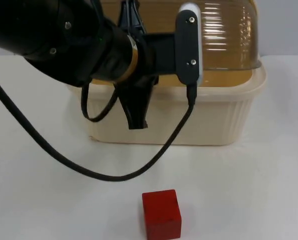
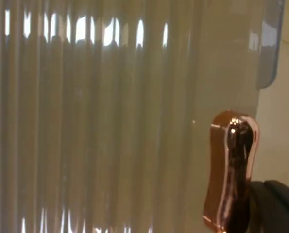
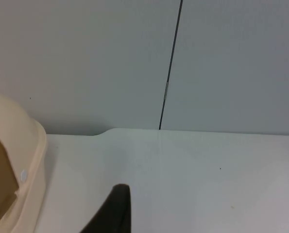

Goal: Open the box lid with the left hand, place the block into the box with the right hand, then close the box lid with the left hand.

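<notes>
**Left gripper at box lid; block on table**

Standing at upper centre of the top view, the cream box [image 1: 209,117] carries a ribbed amber lid [image 1: 229,35], partly raised off its rim. The red block [image 1: 161,214] lies on the white table [image 1: 259,190] at bottom centre, well apart from the box. The left gripper [image 1: 134,107] hangs over the box's front; its jaw state cannot be told. A copper handle [image 2: 230,170] shows beside a black fingertip [image 2: 273,206]. The right gripper [image 3: 112,211] waits beside the box, jaws open.
</notes>
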Controlling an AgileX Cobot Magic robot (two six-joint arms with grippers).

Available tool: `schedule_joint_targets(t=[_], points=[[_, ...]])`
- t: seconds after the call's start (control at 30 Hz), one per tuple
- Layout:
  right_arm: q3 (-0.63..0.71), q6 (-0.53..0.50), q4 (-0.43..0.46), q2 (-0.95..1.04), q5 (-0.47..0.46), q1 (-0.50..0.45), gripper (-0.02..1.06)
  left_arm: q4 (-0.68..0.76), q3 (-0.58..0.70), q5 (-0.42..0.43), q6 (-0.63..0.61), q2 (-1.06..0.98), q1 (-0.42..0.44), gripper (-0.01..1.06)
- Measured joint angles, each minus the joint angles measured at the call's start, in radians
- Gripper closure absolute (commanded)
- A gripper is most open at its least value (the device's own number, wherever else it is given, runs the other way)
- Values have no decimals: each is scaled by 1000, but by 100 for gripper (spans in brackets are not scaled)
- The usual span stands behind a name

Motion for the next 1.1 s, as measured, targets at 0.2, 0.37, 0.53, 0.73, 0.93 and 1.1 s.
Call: schedule_joint_targets(t=[0.2, 0.37, 0.53, 0.73, 0.93, 1.1], points=[[0, 0, 0, 0, 0, 0, 1, 0, -41, 18, 0, 0, 2, 105], [0, 0, 0, 0, 0, 0, 1, 0, -118, 32, 3, 0, 4, 105], [0, 0, 0, 0, 0, 0, 1, 0, -224, 33, 3, 29, 11, 105], [0, 0, 0, 0, 0, 0, 1, 0, -289, 41, 0, 69, 33, 105], [0, 0, 0, 0, 0, 0, 1, 0, -329, 40, -21, 92, 60, 105], [0, 0, 0, 0, 0, 0, 1, -14, -329, 46, -22, 94, 60, 105]])
